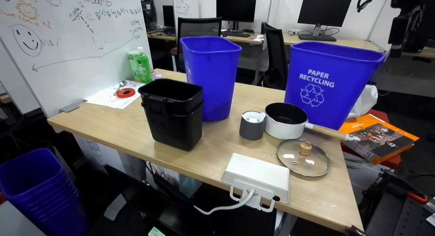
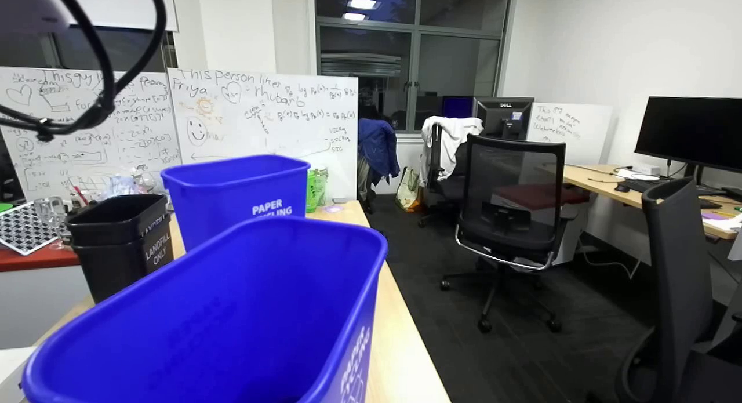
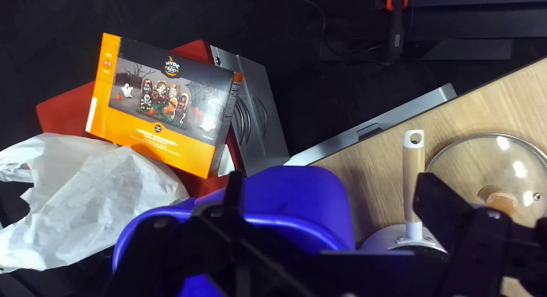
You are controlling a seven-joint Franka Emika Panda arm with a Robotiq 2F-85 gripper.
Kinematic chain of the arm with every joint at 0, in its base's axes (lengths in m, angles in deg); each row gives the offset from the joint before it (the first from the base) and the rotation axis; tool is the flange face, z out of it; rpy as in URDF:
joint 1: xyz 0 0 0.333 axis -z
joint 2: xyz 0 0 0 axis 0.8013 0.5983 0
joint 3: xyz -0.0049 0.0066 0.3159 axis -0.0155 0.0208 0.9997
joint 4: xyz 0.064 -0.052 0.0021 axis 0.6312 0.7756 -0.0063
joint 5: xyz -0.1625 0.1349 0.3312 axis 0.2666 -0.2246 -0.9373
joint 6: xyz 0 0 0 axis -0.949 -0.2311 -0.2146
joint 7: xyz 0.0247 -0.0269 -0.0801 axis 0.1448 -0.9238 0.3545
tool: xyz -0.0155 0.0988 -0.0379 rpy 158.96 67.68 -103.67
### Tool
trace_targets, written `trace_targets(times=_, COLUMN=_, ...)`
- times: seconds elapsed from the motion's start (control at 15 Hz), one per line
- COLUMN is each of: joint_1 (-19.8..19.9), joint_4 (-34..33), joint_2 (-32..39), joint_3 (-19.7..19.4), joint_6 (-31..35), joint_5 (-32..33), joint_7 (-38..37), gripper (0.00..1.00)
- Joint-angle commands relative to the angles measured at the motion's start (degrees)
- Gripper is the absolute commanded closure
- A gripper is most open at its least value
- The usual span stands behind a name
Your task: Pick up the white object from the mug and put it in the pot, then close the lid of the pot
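In an exterior view the dark grey mug (image 1: 250, 130) stands upright on the table with the white object (image 1: 253, 120) in its mouth. The white pot (image 1: 282, 128), dark inside and uncovered, stands right beside it, its wooden handle pointing away from the mug. The glass lid (image 1: 302, 166) lies on the table near the pot, knob up. My gripper (image 1: 401, 35) is high at the picture's upper right, apart from all of them. In the wrist view its fingers (image 3: 329, 188) are spread and empty; the pot (image 3: 380, 239) and lid (image 3: 474, 169) partly show, the mug does not.
Blue recycling bins (image 1: 316, 83) (image 1: 214, 79) stand behind the pot and mug; the nearer one is under my gripper in the wrist view (image 3: 299, 190). A black bin (image 1: 176, 124), a white box with a cable (image 1: 256, 171) and an orange box (image 3: 162, 113) are nearby.
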Motion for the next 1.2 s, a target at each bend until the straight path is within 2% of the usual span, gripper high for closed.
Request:
trace_targets(times=0.0, joint_1=-1.19, joint_4=-0.39, joint_2=0.11, joint_3=-1.06, joint_6=-0.35, joint_5=-0.37, joint_7=-0.84, gripper=0.00)
trace_targets(times=0.33, joint_1=-3.53, joint_4=1.21, joint_2=2.05, joint_3=-0.57, joint_6=7.52, joint_5=-7.08, joint_7=-6.18, gripper=0.00)
trace_targets(times=0.6, joint_1=-5.42, joint_4=3.20, joint_2=6.83, joint_3=0.33, joint_6=19.46, joint_5=-10.59, joint_7=-9.44, gripper=0.00)
trace_targets(times=0.93, joint_1=-8.23, joint_4=1.98, joint_2=11.34, joint_3=2.90, joint_6=29.39, joint_5=-12.54, joint_7=-10.33, gripper=0.00)
trace_targets(times=1.13, joint_1=-8.48, joint_4=1.05, joint_2=13.07, joint_3=4.18, joint_6=33.53, joint_5=-10.13, joint_7=-9.91, gripper=0.00)
